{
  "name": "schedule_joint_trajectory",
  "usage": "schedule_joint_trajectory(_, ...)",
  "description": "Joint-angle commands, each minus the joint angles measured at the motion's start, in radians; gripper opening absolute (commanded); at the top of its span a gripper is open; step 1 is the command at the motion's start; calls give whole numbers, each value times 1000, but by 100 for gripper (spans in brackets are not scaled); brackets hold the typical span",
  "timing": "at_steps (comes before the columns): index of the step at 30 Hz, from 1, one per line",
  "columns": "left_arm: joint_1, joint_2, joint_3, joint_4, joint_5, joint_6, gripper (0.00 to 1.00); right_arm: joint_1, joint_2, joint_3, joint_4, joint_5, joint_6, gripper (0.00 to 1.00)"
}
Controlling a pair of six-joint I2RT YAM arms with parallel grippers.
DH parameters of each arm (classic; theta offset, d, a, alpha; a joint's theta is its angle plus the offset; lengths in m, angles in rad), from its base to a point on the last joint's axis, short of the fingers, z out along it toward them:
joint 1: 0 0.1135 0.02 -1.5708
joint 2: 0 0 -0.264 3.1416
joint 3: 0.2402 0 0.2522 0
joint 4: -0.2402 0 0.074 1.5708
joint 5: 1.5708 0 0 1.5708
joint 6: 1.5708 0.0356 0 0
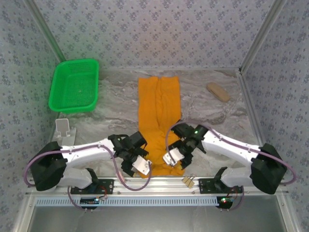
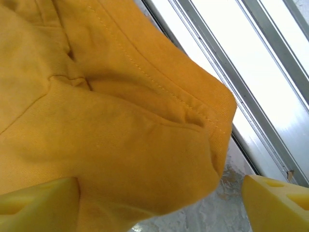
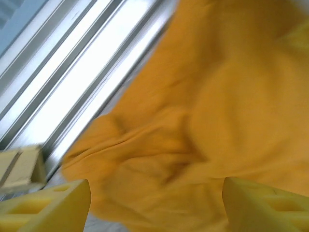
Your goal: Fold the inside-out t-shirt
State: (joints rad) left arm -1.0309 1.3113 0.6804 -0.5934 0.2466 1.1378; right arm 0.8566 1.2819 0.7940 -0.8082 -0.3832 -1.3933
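- Two hands flank one end of the orange-yellow t-shirt. It lies on the marbled worktop as a long narrow strip with both sides turned in. The strip runs straight away from the aluminium rail, and its near end lies just beside that rail.
- The left hand sits at the strip's left corner, close to the rail. It is released: its yellow foam fingertips are spread wide with the stitched hem corner between them. One fingertip is right against the cloth, but nothing is pinched.
- The right hand mirrors it at the other corner beside the rail. Its wrist view is blurred, yet the fingertips plainly stand apart with bunched cloth between them, so it grips nothing either.
- The matched placement probably prepares a lift of both corners together, so the hem travels evenly away from the rail and the strip folds across its length.
- The corner looks several layers thick. Each pinch would need to take every layer, or the lower cloth may stay behind and the strip may open.
- The green basket stands well apart from the rail at the far left, outside the fold's likely path.
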Motion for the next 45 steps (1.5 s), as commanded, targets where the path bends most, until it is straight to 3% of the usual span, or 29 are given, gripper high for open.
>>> schedule_joint_trajectory(1,-5,7,-2,26,36,38,84,2,11,-39,-80,152,-93,75)
schedule_joint_trajectory(5,-4,61,14,14,101,38,77,-11,-8,-107,-28,216,-87,75)
schedule_joint_trajectory(9,-8,75,2,38,91,37,77,20,-21,-173,121,251,-55,74)
schedule_joint_trajectory(12,-7,54,-20,70,73,34,77,56,18,-150,117,217,9,72)
schedule_joint_trajectory(17,-6,88,-22,65,49,39,76,90,-15,-186,142,286,11,71)
schedule_joint_trajectory(23,-7,107,-14,72,48,36,73,83,-96,-173,53,260,-7,74)
schedule_joint_trajectory(31,-7,125,-9,75,59,37,62,117,-58,-244,194,214,12,73)
schedule_joint_trajectory(33,-8,117,-14,81,49,36,54,128,-47,-263,257,223,38,61)
schedule_joint_trajectory(35,-8,101,-32,109,49,28,51,133,-51,-280,304,208,55,40)
schedule_joint_trajectory(37,-8,85,-42,132,54,18,43,131,-70,-301,325,209,58,11)
schedule_joint_trajectory(38,-8,80,-42,135,56,18,36,131,-85,-304,317,218,56,1)
schedule_joint_trajectory(41,-8,78,-12,99,56,23,4,116,-156,-300,261,193,72,0)
schedule_joint_trajectory(45,-6,-8,35,-8,60,5,0,44,-291,-262,167,137,89,0)
